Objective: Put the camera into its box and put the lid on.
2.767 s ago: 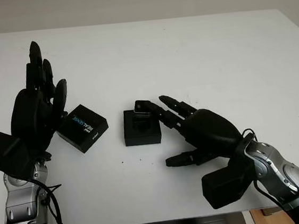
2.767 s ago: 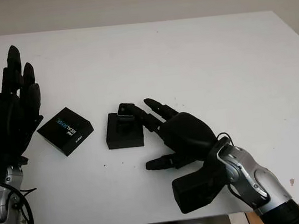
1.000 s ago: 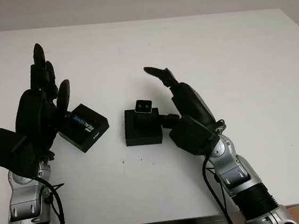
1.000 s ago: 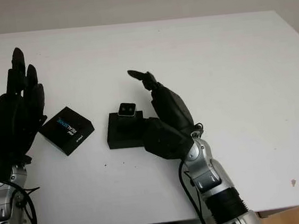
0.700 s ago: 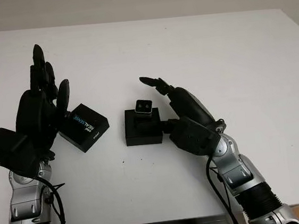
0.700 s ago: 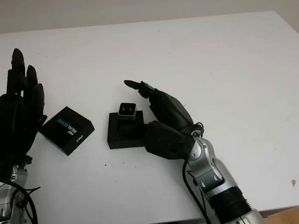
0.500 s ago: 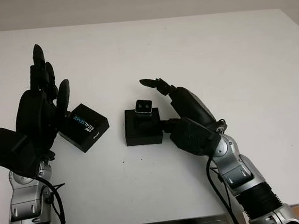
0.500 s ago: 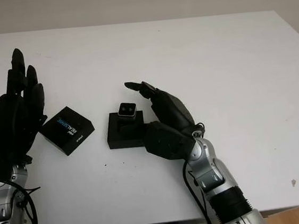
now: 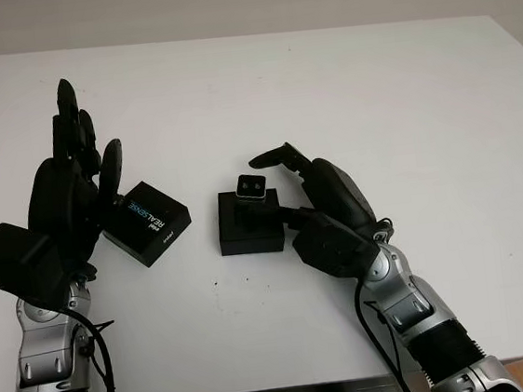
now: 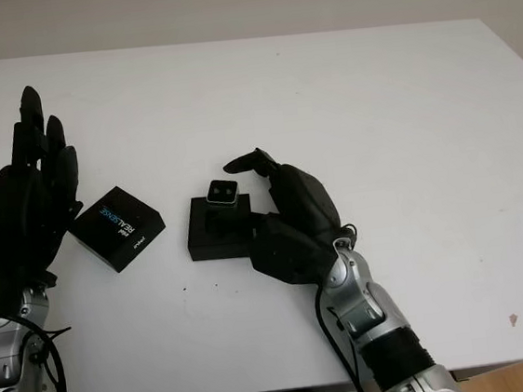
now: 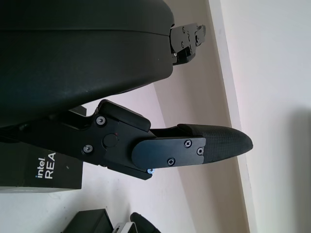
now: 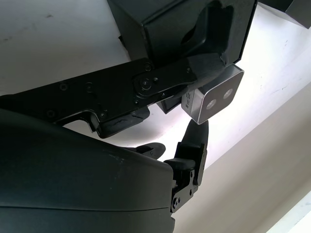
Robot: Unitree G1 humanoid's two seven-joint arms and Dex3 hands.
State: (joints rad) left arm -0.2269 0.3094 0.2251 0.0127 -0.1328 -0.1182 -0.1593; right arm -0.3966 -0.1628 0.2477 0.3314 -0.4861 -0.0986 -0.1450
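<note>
**Camera standing on end in its box; lid apart on the table**

Table (image 9: 399,78): white, flat, bearing all items listed.

Box (image 9: 247,237): small, black, open-topped, near the middle of the table.

Camera (image 9: 252,188): small, silver-faced with two dark lenses. It stands on end in the far part of the box, its upper end well above the rim, so it is not seated flat.

Lid (image 9: 146,223): black, printed "intel REALSENSE" in pale letters. It lies flat on the table just left of the box and apart from it, turned at an angle to the box.

Right hand (image 9: 324,210): just right of the box, palm toward it. Its fingers (image 9: 272,157) curl forward over the far side of the camera, and the thumb reaches over the box's top to the camera's near side. In the right wrist view one fingertip (image 12: 199,133) lies close behind the camera's end; actual contact cannot be told. It grips nothing.

Left hand (image 9: 66,202): raised upright just left of the lid, open, holding nothing. Its near edge overlaps the lid's left corner in the head views; contact cannot be told.
</note>
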